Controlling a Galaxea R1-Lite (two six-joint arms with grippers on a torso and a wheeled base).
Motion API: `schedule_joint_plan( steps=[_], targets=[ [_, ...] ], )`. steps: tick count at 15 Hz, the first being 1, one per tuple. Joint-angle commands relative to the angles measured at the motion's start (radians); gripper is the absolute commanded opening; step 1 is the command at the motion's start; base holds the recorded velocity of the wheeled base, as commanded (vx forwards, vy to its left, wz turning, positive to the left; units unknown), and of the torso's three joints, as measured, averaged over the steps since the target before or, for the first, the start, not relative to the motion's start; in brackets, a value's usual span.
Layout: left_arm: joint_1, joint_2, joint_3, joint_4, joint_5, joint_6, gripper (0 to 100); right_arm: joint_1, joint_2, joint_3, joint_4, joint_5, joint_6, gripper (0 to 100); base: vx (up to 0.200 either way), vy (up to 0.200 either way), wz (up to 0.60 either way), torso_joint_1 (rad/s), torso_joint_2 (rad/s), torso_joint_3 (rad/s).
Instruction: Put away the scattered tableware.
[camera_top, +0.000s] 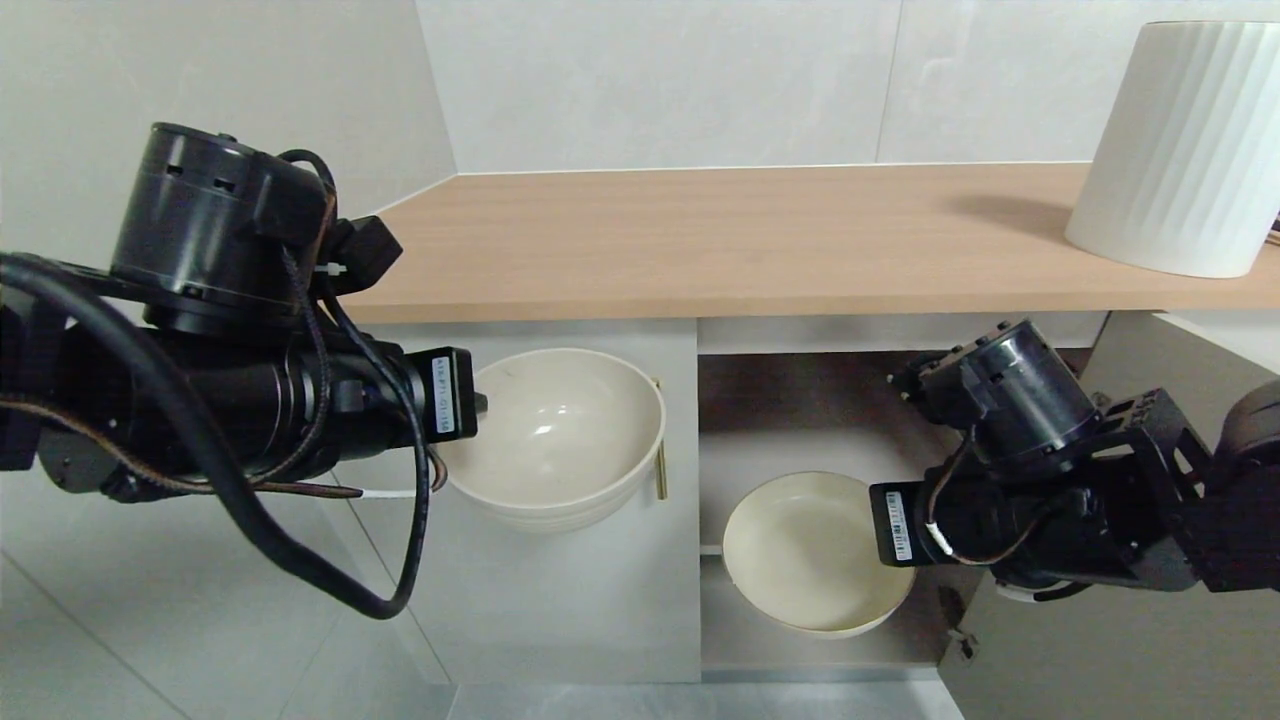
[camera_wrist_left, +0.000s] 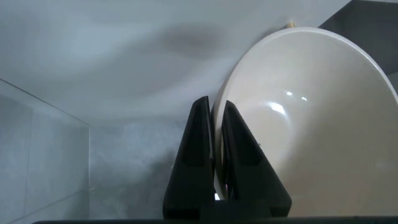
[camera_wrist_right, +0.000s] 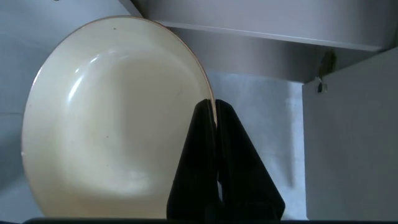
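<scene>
Nearest the lens, the left gripper (camera_wrist_left: 216, 107) is seen clenched on the rim of a deep cream bowl (camera_top: 555, 430), which is held in the air, tilted, in front of the closed cabinet door (camera_top: 560, 610) and just beside its brass handle (camera_top: 660, 452). Lower and to the right, the right gripper (camera_wrist_right: 216, 106) is clamped on the rim of a shallower cream dish (camera_top: 805, 552), which is held at the mouth of the open cabinet compartment (camera_top: 800, 410). Farther back, the cabinet is topped by a wooden countertop (camera_top: 750, 240), at whose right end a ribbed white cylinder (camera_top: 1185, 150) is stood. The stowing step is judged to be in hand: the dish is to be carried inward, levelled and set down inside before the grip is released, with the bowl to be brought across afterwards. The pinch on each rim is resolved in the wrist views; the placing of both pieces against the cabinet is given by the head view.
</scene>
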Motion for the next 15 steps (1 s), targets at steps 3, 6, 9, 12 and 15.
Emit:
schedule_joint_plan(
  steps=[3,6,9,12,15],
  targets=[
    [-0.003,-0.002,0.001,0.000,-0.015,-0.001,0,-0.069,0.156,0.018,-0.092,0.019,-0.001,0,0.000,0.000,0.00,0.000,0.00,0.000],
    [-0.025,-0.009,0.028,-0.001,-0.078,0.004,0,-0.178,0.334,0.012,-0.272,0.039,-0.006,0,0.000,0.000,0.00,0.000,0.00,0.000],
    [-0.037,-0.014,0.052,-0.003,-0.110,0.044,0,-0.251,0.490,-0.040,-0.436,0.034,-0.015,0,0.000,0.000,0.00,0.000,0.00,0.000],
    [-0.037,-0.005,0.052,-0.004,-0.110,0.044,0,-0.299,0.612,-0.152,-0.459,-0.016,-0.018,0,0.000,0.000,0.00,0.000,0.00,0.000],
    [-0.037,-0.005,0.052,-0.004,-0.110,0.044,0,-0.347,0.714,-0.242,-0.459,-0.059,-0.018,0,0.000,0.000,0.00,0.000,0.00,0.000]
  ],
)
